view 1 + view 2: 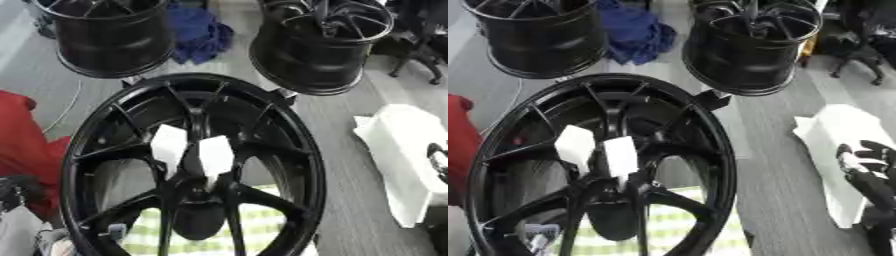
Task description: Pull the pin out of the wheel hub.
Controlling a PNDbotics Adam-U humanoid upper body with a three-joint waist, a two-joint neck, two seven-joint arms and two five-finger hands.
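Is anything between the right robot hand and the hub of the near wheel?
Only the wheel's own rim and spokes. The right robot hand sits off to the right over white sheeting; bare floor lies between. No pin is discernible among the white pieces near the hub.

The big wheel hub (pixel 192 165) is glossy black metal, its spokes catching the light, with two matt white solid blocks (pixel 191 150) at its middle. The two hubs (pixel 750 45) behind share that shiny black finish. Blue cloth (pixel 199 32) lies crumpled and soft between them; the grey floor (pixel 350 190) looks matt and finely grained.
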